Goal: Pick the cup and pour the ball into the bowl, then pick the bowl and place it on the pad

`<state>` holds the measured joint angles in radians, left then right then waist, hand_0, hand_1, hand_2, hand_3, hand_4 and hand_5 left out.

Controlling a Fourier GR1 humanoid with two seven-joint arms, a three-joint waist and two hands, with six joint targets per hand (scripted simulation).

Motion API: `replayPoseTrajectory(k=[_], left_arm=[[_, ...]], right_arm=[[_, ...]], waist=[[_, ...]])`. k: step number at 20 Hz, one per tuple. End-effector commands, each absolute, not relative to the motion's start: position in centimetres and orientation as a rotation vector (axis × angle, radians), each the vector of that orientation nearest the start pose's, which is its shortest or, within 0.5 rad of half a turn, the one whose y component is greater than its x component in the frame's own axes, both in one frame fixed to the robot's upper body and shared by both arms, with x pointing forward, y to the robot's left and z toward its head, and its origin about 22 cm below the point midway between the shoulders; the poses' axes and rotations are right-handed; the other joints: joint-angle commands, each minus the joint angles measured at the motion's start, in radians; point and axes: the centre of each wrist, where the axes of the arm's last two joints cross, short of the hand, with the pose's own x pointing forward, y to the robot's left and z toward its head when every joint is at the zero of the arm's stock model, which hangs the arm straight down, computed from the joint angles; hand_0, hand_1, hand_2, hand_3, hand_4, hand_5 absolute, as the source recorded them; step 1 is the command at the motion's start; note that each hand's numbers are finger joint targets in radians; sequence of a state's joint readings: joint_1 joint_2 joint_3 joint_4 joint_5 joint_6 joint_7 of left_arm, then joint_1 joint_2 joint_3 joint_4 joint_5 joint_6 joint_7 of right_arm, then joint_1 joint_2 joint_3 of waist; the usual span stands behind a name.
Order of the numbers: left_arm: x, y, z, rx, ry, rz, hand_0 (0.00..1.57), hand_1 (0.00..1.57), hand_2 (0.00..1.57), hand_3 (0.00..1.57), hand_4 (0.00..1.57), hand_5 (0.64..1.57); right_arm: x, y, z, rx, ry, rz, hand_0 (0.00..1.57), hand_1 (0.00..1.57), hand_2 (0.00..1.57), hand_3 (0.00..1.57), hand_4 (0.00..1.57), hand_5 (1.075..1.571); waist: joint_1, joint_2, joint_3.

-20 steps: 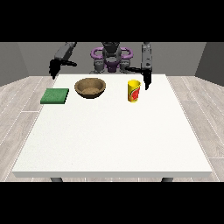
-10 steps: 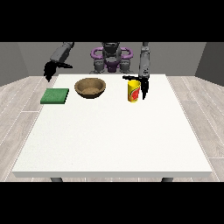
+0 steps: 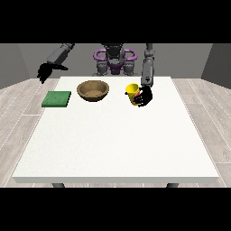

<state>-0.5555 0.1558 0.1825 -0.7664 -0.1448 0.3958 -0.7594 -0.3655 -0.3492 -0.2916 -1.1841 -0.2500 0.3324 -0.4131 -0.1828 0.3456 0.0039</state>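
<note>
Front view: the white bench (image 3: 117,144) fills the middle of the scene, and everything on it sits along the far edge, close to the robot. The whole near half and the right side of the bench are bare, as is the near left corner.

At the far left lies the green pad (image 3: 57,99), flat, jutting out a little over the left edge. To its right, apart from it, stands the brown bowl (image 3: 93,90), its opening facing up. Further right is the yellow cup (image 3: 132,93), tilted with its mouth turned toward the bowl; a gap of bare bench lies between cup and bowl. The ball cannot be made out.

The hand at the view's right (image 3: 145,96) is against the cup's right side, its fingers curled round it, the forearm coming straight down from the far edge. The hand at the view's left (image 3: 44,72) hangs in the air beyond the far left corner of the bench, above and behind the pad, touching nothing; whether its fingers are spread or curled I cannot tell.
</note>
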Motion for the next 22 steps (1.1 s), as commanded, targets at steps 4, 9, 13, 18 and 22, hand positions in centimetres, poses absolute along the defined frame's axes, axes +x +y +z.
replayPoseTrajectory(k=[4,9,13,18,22], left_arm=[[37.1,23.3,-2.9,0.721,-1.987,-0.192,1.35,1.35,1.57,1.57,0.90,1.507],[36.5,21.2,-2.9,0.754,-1.888,-0.440,1.37,1.37,1.57,1.57,1.02,1.532],[38.9,19.0,0.8,0.786,-1.834,-0.567,1.37,1.37,1.57,1.57,1.05,1.558],[36.6,15.4,-1.4,0.769,-1.783,-0.731,1.38,1.38,1.57,1.57,1.14,1.567],[37.0,12.3,0.7,0.827,-1.810,-0.765,1.38,1.38,1.57,1.57,1.14,1.567]], right_arm=[[31.5,-38.8,4.8,0.075,-2.010,0.056,0.00,0.00,0.00,0.00,0.00,1.555],[30.2,-42.1,2.2,-0.005,-1.802,-0.027,0.00,0.00,0.06,0.00,0.00,1.558],[28.8,-43.2,-0.1,-0.045,-1.724,-0.074,0.00,0.00,0.10,0.00,0.00,1.560],[26.0,-44.4,-3.1,-0.117,-1.657,-0.105,0.00,0.00,0.00,0.00,0.00,1.558],[25.6,-45.1,-3.7,-0.123,-1.664,-0.153,0.00,0.00,0.04,0.00,0.00,1.558]], waist=[[-0.018,-0.034,-0.0036],[0.085,-0.254,-0.0006],[0.141,-0.342,-0.0007],[0.210,-0.384,-0.0029],[0.239,-0.370,-0.0028]])
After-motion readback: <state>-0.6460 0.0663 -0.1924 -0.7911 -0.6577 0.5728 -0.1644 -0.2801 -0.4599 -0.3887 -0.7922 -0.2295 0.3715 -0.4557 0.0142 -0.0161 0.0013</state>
